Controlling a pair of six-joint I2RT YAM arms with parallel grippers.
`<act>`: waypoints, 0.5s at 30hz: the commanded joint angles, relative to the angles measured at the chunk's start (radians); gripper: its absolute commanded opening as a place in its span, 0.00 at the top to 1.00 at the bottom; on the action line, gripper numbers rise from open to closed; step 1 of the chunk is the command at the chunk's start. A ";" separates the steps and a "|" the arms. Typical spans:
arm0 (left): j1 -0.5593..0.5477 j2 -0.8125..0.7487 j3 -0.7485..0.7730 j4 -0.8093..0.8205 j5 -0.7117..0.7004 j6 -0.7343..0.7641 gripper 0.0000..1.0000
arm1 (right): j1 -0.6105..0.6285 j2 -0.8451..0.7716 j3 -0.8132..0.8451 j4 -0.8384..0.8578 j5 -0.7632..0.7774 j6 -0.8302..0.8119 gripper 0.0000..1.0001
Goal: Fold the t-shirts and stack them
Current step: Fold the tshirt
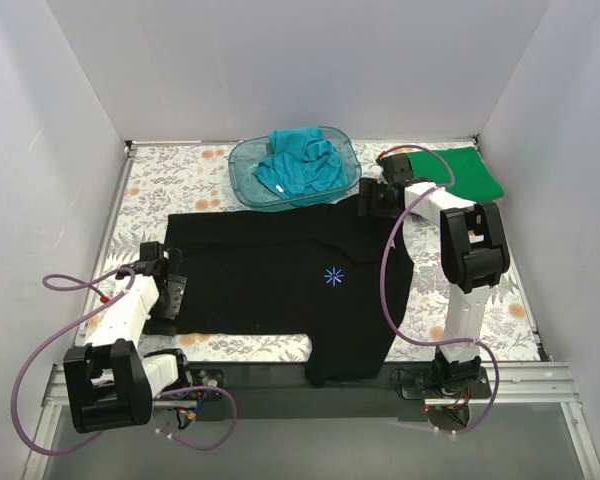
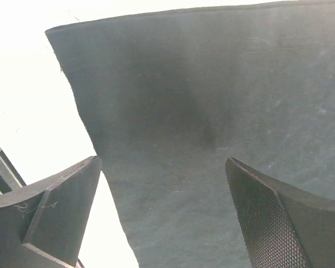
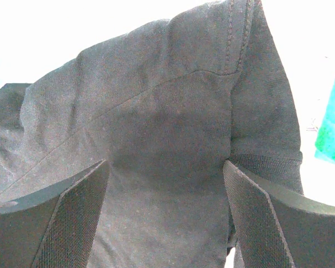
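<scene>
The black t-shirt (image 1: 280,270) lies spread flat across the table, its blue-white starburst mark (image 1: 333,277) facing up. My left gripper (image 1: 170,283) is open over the shirt's left hem edge; the cloth (image 2: 212,111) fills the left wrist view between the fingers. My right gripper (image 1: 368,200) is open over the shirt's far right shoulder, where the sleeve seam and cuff (image 3: 234,84) show. The teal t-shirt (image 1: 300,165) lies crumpled in the blue tub (image 1: 242,180). The green t-shirt (image 1: 465,172) lies folded at the back right.
The translucent blue tub stands at the back centre, touching the black shirt's top edge. White walls (image 1: 40,200) close in the table on three sides. The floral tablecloth (image 1: 180,180) shows around the shirts. Purple cables (image 1: 390,290) loop off both arms.
</scene>
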 commanded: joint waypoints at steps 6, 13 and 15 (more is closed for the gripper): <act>0.005 0.027 -0.109 0.062 -0.020 -0.106 0.08 | -0.017 0.010 0.016 0.012 -0.042 0.002 0.11; 0.003 0.019 -0.128 0.083 -0.096 -0.166 0.28 | -0.034 -0.024 0.009 0.012 -0.047 -0.002 0.11; 0.003 0.003 -0.142 0.094 -0.112 -0.167 0.35 | -0.036 -0.028 0.012 0.011 -0.047 -0.008 0.11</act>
